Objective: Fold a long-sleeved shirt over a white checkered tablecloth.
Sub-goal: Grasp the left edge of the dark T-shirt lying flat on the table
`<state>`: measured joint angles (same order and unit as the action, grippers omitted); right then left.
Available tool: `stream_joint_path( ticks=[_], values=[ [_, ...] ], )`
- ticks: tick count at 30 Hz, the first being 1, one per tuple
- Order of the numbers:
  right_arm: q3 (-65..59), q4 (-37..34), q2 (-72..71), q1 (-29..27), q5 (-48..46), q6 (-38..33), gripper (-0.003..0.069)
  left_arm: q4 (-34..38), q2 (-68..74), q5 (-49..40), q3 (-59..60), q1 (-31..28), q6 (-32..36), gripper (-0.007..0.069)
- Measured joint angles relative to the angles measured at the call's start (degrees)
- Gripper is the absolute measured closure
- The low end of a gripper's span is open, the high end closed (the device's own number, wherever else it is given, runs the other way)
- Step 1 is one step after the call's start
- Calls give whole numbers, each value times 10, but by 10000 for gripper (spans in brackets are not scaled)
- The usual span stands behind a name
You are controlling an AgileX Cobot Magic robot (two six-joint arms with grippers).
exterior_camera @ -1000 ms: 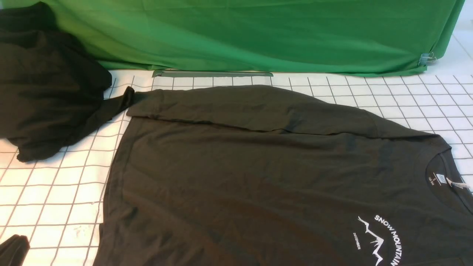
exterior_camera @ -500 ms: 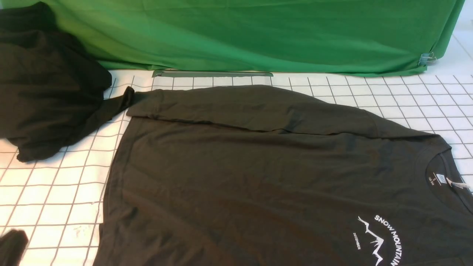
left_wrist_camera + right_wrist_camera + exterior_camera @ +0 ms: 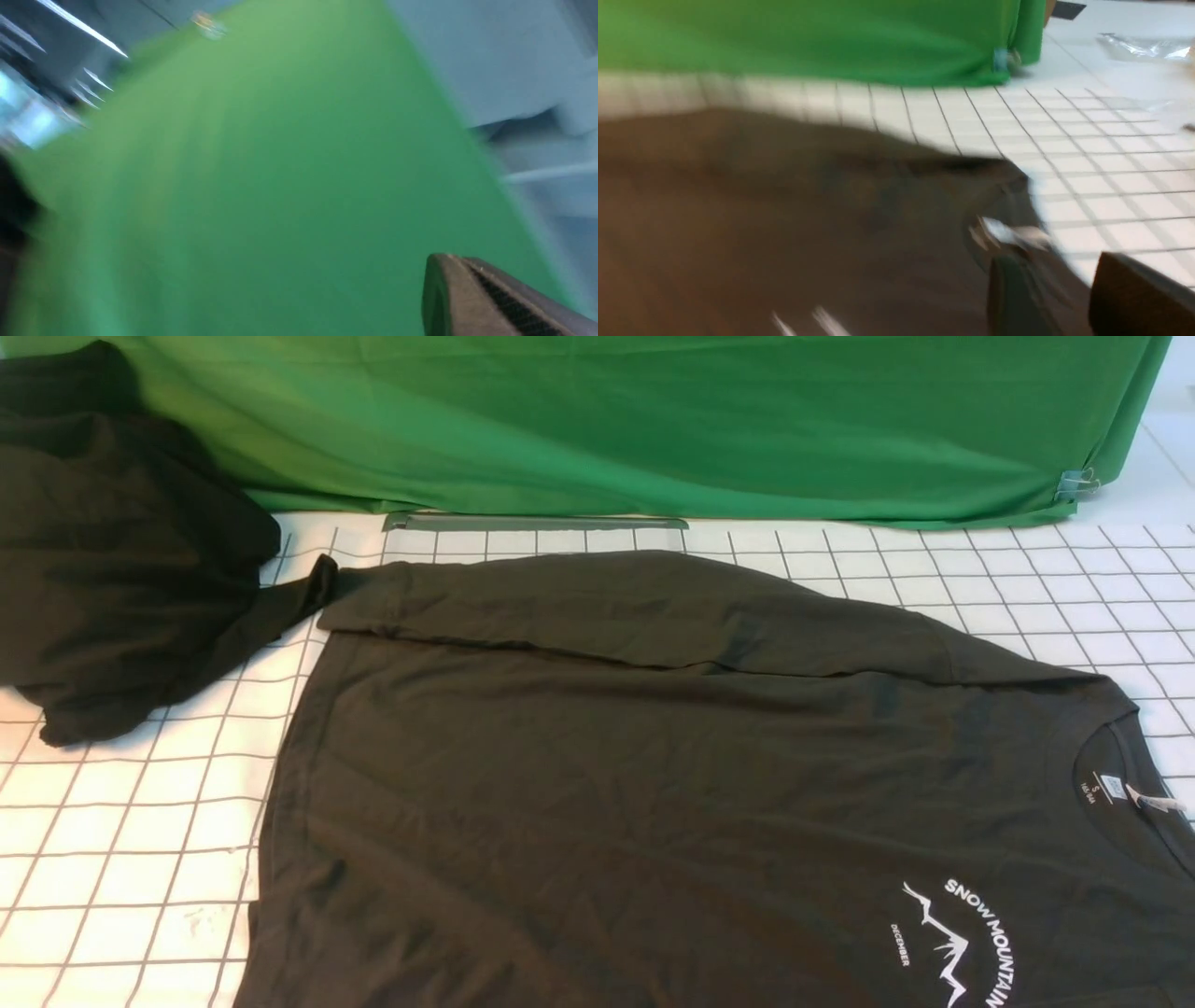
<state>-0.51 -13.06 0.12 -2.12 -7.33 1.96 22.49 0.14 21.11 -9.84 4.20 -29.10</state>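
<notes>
Gone from the near left corner of the front view is the small dark shape that showed there a moment ago; only ruled squares lie there. Widest of all is the white checkered tablecloth (image 3: 1027, 588), ruled with thin dark grey lines. Behind it, a plain green cloth (image 3: 653, 420) hangs along its far edge. The large dark charcoal-olive cotton long-sleeved shirt (image 3: 653, 784) lies flat, chest up, on the tablecloth. Its round neck is to the right, and one sleeve is folded along its far side. That sleeve's cuff reaches a blacker, shapeless heap of plain cloth (image 3: 112, 569) at the far left. A narrow grey strip (image 3: 537, 522) lies at the foot of the green cloth. The white "SNOW MOUNTAIN" mountain print (image 3: 962, 933) sits near the front right, and the white neck label (image 3: 1111, 787) shows inside the collar. A small metal clip (image 3: 1078, 483) pinches the green cloth's right corner. The left claw (image 3: 448, 280) is closed, empty and raised toward the green cloth. The right claw (image 3: 1064, 284) is blurred. It points level toward the far side with its fingers parted and nothing between them.
</notes>
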Motion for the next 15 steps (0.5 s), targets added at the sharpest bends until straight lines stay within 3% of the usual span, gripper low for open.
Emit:
stream_joint_path(
  ticks=[3, 5, 6, 7, 9, 12, 15],
  values=[
    [0, -55, 0, 3, 58, 122, 417, -87, 54, -236, -149, 0, -7, 627],
    [0, -72, 0, 3, 84, 211, 417, -116, 127, -423, -242, 0, 38, 627],
    [0, -77, 0, 3, 93, 240, 417, -118, 163, -498, -266, 0, 60, 627],
    [0, -77, 0, 3, 93, 240, 417, -119, 172, -517, -281, 0, 65, 627],
    [0, -81, 0, 3, 102, 273, 417, -115, 294, -734, -342, 0, 128, 627],
    [0, -82, 0, 3, 110, 274, 417, -105, 410, -862, -344, 0, 203, 627],
    [0, -82, 0, 3, 131, 287, 417, -87, 488, -862, -304, 0, 255, 627]
  ],
)
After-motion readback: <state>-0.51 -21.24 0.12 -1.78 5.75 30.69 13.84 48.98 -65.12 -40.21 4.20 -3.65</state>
